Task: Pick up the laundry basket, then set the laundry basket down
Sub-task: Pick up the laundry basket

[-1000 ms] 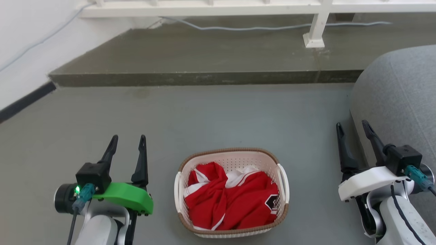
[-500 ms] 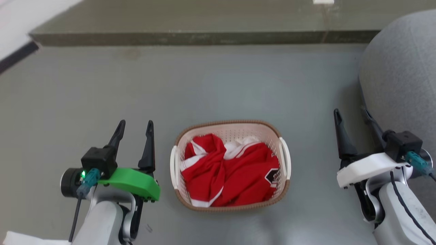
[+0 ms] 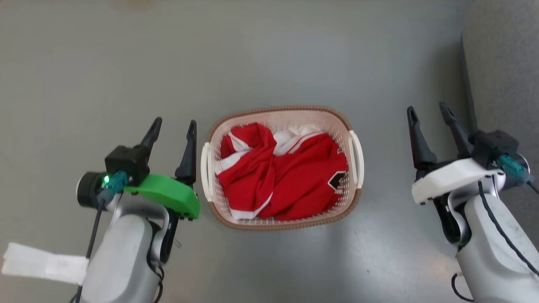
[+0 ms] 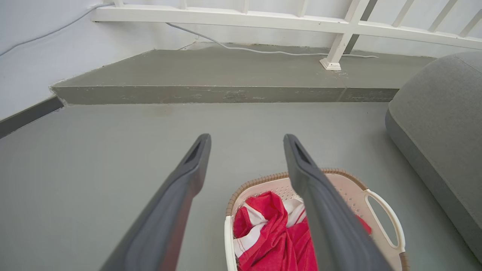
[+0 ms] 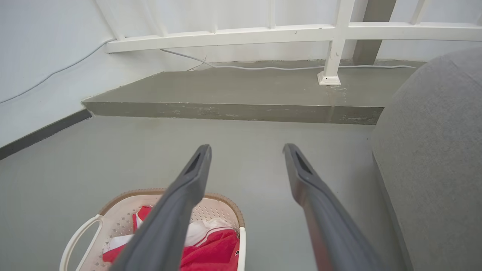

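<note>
Grey smooth floor (image 3: 269,50) forms the work surface, meeting a low raised step (image 4: 226,94) at the far side, with a white railing (image 4: 263,19) and a pale cable (image 4: 263,51) behind it along the wall. A grey upholstered piece (image 3: 501,63) stands at the robot's right. The laundry basket (image 3: 280,108) sits upright on the floor, centred between the two arms in the head view, brown rim uppermost. It contains a crumpled red garment (image 3: 290,181) with white trim and a dark emblem. One white handle (image 3: 205,168) faces the left arm, the other (image 3: 358,158) faces the right arm. The left gripper (image 3: 174,123), on a green mount, has its fingers spread apart with nothing between them. Its inner finger lies just beside the near handle in the head view, and no contact is evident. The right gripper (image 3: 426,108), on a white mount, likewise has its fingers parted and unloaded. It stands well clear of the basket, close to the upholstered piece. A white strip (image 3: 42,264) shows beside the left forearm.
</note>
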Motion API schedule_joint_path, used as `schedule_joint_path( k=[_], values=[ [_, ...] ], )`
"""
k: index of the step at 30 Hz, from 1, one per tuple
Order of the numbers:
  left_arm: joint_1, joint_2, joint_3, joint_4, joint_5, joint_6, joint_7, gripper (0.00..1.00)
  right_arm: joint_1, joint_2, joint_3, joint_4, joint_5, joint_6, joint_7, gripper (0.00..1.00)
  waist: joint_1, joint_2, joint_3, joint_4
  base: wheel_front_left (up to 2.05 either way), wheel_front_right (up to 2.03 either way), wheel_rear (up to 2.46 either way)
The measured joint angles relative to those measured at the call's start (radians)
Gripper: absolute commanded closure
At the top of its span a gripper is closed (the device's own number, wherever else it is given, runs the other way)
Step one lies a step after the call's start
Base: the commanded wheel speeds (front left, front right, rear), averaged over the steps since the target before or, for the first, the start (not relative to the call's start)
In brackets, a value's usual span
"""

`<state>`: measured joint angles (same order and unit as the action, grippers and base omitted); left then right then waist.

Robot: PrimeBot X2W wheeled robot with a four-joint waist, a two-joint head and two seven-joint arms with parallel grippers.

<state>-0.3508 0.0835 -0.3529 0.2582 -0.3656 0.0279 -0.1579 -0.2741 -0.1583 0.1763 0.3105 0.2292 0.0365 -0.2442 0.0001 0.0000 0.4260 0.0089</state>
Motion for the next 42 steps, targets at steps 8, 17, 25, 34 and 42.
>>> schedule_joint_path(
  k=[8, 17, 25, 34, 42],
  values=[
    [-0.121, 0.001, -0.012, 0.077, 0.005, -0.031, 0.026, 0.0, -0.105, 0.005, 0.015, 0.061, 0.0, 0.016, 0.012, 0.0, -0.0001, 0.0, 0.114, -0.007, 0.0, 0.0, 0.0],
    [-0.266, -0.009, -0.025, 0.181, 0.009, -0.066, 0.044, 0.0, -0.218, 0.011, 0.032, 0.144, -0.002, 0.025, 0.025, 0.0, -0.0001, 0.0, 0.243, -0.014, 0.0, 0.0, 0.0],
    [-0.36, -0.026, -0.033, 0.293, 0.002, -0.091, 0.075, 0.0, -0.311, 0.03, 0.063, 0.234, -0.012, 0.034, 0.044, 0.0, 0.0, 0.0, 0.358, -0.017, 0.0, 0.0, 0.0],
    [-0.408, -0.029, -0.036, 0.463, -0.001, -0.109, 0.086, 0.0, -0.38, 0.049, 0.093, 0.357, -0.019, 0.047, 0.043, 0.0, 0.0, 0.0, 0.47, -0.026, 0.0, 0.0, 0.0],
    [-0.447, -0.034, -0.037, 0.568, -0.036, -0.12, 0.095, 0.0, -0.418, 0.063, 0.11, 0.439, -0.019, 0.058, 0.041, 0.0, 0.0, 0.0, 0.516, -0.033, 0.0, 0.0, 0.0]
  ],
)
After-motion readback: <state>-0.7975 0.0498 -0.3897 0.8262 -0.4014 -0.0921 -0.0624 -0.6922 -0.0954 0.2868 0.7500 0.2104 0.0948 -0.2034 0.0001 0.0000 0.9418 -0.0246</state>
